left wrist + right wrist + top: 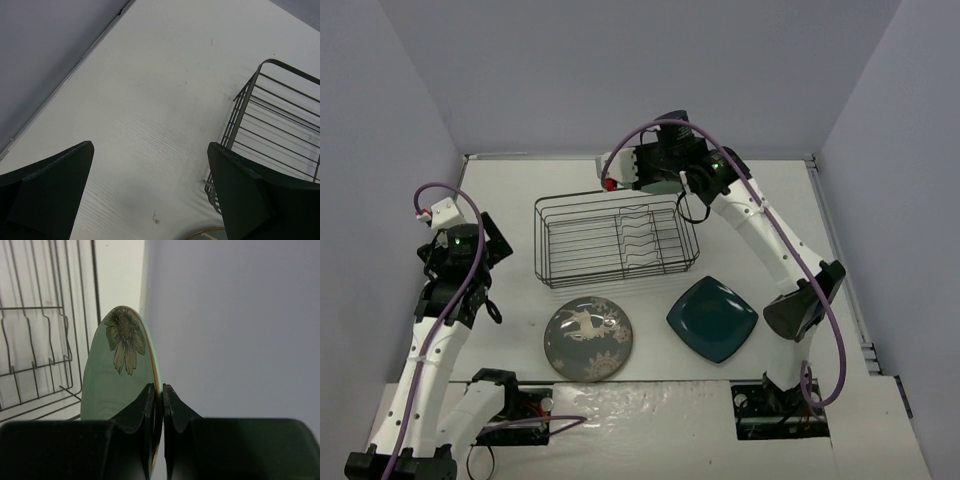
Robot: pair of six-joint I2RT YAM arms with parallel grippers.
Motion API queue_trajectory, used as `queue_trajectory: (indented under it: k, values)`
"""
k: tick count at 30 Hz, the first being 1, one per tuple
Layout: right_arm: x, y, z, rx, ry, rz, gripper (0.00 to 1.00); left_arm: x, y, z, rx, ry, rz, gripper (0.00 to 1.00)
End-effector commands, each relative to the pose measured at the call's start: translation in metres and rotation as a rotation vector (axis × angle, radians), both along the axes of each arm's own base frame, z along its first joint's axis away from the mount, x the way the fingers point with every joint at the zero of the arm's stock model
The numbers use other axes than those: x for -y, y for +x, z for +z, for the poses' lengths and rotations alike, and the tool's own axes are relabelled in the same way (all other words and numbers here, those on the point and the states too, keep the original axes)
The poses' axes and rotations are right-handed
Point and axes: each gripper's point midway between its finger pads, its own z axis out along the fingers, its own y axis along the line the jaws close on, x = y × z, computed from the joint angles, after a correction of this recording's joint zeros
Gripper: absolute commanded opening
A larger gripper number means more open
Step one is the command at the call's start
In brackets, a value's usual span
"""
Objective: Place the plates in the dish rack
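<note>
Right gripper [158,390] pinches the mint-green plate [112,385] by its rim, upright above the far right edge of the dish rack [542,240] (left gripper [150,146] gapes, empty). So thin a hold may let it swivel and miss a slot.

One plate held on edge, two plates flat in front of the dish rack.

The pale mint-green plate [115,375], with a brown flower print and a brownish rim, stands on edge, its rim pinched by the right gripper [158,390] beside the black wire dish rack [615,240]. The dark grey deer plate [588,337] and the dark teal rounded-square plate [712,318] lie flat, side by side, near the rack's front.
</note>
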Motion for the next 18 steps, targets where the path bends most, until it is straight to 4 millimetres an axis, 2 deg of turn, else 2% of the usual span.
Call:
queue_trajectory:
  k: [1, 4, 8, 15, 18]
  values:
    - [-0.025, -0.011, 0.049, 0.198, -0.027, 0.141, 0.0, -0.007, 0.003, 0.019, 0.047, 0.01, 0.047, 0.97]
    - [-0.04, -0.014, 0.041, 0.186, -0.037, 0.189, 0.0, -0.008, 0.005, 0.016, 0.04, 0.014, 0.053, 0.97]
    - [-0.049, -0.014, 0.028, 0.164, -0.079, 0.213, 0.0, -0.01, 0.005, 0.013, 0.017, 0.022, 0.064, 0.97]
    - [-0.053, 0.001, 0.008, 0.168, -0.119, 0.188, 0.0, -0.015, 0.001, 0.015, 0.036, 0.027, 0.097, 0.97]
    - [-0.054, 0.006, 0.009, 0.183, -0.122, 0.178, 0.0, -0.014, 0.0, 0.016, 0.045, 0.027, 0.086, 0.97]
